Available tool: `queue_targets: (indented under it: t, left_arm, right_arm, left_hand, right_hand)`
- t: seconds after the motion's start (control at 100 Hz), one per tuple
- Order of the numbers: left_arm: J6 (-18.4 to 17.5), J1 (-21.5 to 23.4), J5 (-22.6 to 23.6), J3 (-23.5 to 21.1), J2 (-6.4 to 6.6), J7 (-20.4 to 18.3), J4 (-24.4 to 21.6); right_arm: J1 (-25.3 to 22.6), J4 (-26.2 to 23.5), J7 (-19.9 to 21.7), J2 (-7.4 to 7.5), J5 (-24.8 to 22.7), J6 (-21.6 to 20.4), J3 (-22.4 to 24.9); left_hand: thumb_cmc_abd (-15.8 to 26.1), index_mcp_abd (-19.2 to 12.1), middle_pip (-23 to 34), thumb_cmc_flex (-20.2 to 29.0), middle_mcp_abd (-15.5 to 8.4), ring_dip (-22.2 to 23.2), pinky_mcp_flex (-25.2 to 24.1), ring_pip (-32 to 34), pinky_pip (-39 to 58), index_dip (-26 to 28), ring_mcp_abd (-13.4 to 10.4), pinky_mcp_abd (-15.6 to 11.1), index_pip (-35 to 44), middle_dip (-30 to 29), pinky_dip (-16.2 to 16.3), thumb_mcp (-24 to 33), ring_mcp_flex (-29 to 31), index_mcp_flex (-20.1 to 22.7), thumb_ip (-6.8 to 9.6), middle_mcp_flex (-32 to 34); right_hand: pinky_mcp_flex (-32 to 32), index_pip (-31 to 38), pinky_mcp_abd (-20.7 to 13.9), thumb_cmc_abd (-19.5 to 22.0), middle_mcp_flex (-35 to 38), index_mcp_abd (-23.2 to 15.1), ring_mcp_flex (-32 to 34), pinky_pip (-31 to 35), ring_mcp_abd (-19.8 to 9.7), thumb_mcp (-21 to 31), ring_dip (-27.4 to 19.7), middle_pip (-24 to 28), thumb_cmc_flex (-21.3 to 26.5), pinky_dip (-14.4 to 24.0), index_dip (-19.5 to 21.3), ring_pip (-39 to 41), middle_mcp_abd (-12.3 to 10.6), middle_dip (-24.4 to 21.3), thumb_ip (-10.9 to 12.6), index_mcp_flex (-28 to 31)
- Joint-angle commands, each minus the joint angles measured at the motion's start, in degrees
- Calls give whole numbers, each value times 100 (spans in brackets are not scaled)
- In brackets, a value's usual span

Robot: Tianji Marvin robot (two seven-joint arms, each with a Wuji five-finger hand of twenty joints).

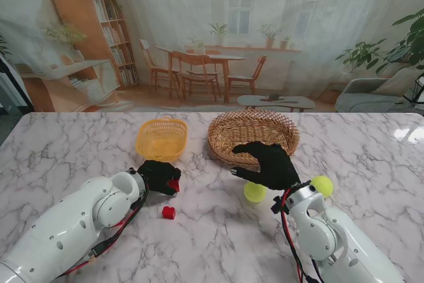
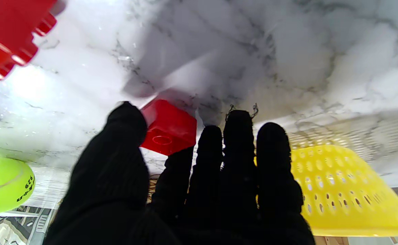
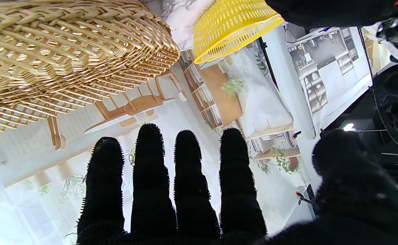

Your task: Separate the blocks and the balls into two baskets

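A red block point(image 1: 173, 184) sits pinched in the left hand point(image 1: 158, 175), left of centre in the stand view; the left wrist view shows it point(image 2: 169, 126) caught between the thumb and the fingers point(image 2: 210, 149), a round socket visible on one face. A second red block point(image 1: 169, 212) lies on the marble table point(image 1: 66, 150), nearer to me and just beside that hand. The yellow plastic basket point(image 1: 161, 138) stands farther off, upper centre-left, with the wicker basket point(image 1: 253, 136) to its right.

The right hand point(image 1: 268, 164) hangs over the near rim of the wicker basket, fingers point(image 3: 150, 163) straight and spread, holding nothing. A yellow-green tennis ball point(image 1: 255, 192) lies on the table under its palm side, and another ball point(image 1: 322, 185) rests just right of the wrist.

In the left wrist view a tennis ball point(image 2: 5, 183) carries small dark print; it looks like digits, but I cannot read them surely.
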Motion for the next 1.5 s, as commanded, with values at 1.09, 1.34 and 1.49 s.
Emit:
queue_targets:
  t: [1.09, 1.34, 1.49]
  left_arm:
    - [-257, 684, 361, -1046, 1, -554, -1271]
    - [-379, 447, 374, -1242, -11, -660, -1426]
    - [-251, 73, 254, -1122, -41, -590, -1183]
  right_arm:
    - [-78, -19, -97, -22, -66, 34, 53]
    - [-77, -22, -74, -21, -51, 57, 45]
    - [-59, -7, -46, -16, -52, 74, 27]
  left_hand:
    - [15, -437, -1211, 1290, -285, 303, 398, 467, 585, 314, -114, 52, 783, 2033, 195, -39, 531, 103, 350, 1349]
    - [34, -446, -1262, 1290, -288, 295, 400, 434, 590, 295, -112, 56, 740, 2034, 187, -68, 525, 109, 349, 1350]
    - [51, -460, -1282, 1292, -294, 288, 369, 407, 559, 293, -110, 47, 723, 2040, 171, -81, 505, 99, 345, 1333]
  right_hand:
    - [9, 55, 129, 245, 117, 53, 120, 83, -28, -17, 97, 33, 87, 24, 71, 21, -51, 65, 151, 82]
    - [12, 53, 124, 247, 109, 50, 113, 85, -22, -10, 96, 25, 82, 23, 68, 18, -38, 63, 149, 78]
    - [15, 54, 131, 248, 113, 49, 118, 88, -18, -9, 97, 25, 79, 24, 68, 19, -40, 64, 149, 80]
